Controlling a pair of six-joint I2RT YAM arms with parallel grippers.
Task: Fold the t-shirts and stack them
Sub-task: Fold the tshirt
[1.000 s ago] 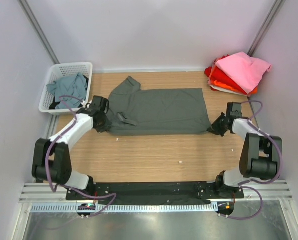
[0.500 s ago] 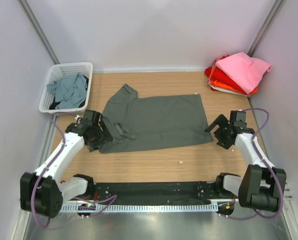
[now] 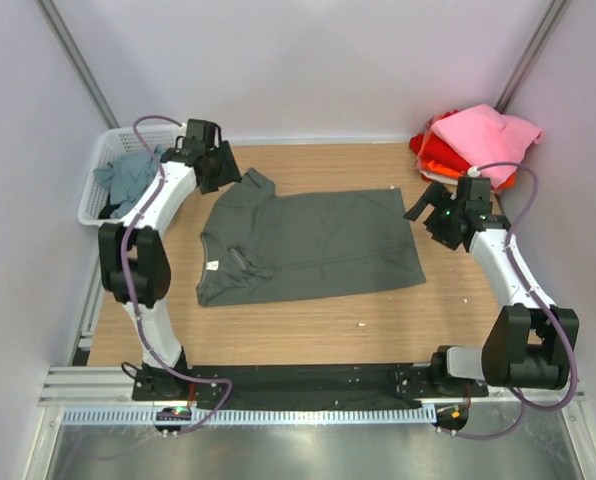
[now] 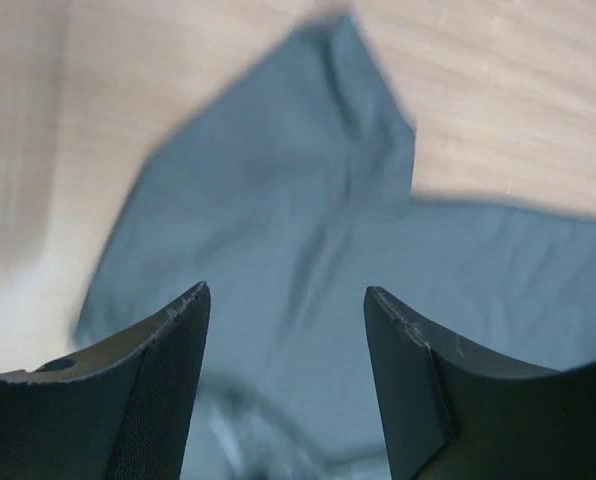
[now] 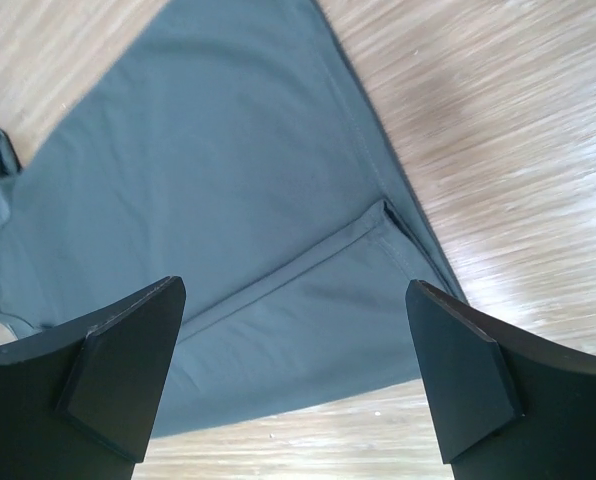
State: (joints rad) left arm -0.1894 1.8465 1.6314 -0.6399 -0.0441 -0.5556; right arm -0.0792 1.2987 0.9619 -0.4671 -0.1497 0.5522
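Since neither hand has anything in it, I judge this to be a pause between two folds. My left hand point(image 3: 210, 165) hangs with its fingers partly apart and nothing between them. Just ahead of it and below lies the dark grey shirt point(image 3: 313, 245), with one sleeve point(image 4: 363, 120) poking out from the body of the cloth. My right hand point(image 3: 433, 215) is spread wide and is also empty. The shirt's bottom corner lies under it, where a doubled hem shows in its wrist view.

The shirt rests flat on the worktop point(image 3: 308, 330) between the two hands, and as far as I can tell it touches neither. I think the hands sit at opposite ends so that each can take its own edge of the cloth, the stray sleeve on the left being the likely next thing to tuck in.

Behind my right hand, in the far corner, is the stack of folded shirts point(image 3: 478, 145), pink on top of red and orange, probably kept there so it stays out of the folding. On the outer side of my left hand stands the basket point(image 3: 96, 212), with a teal shirt point(image 3: 133, 178) in it, seemingly waiting its turn.
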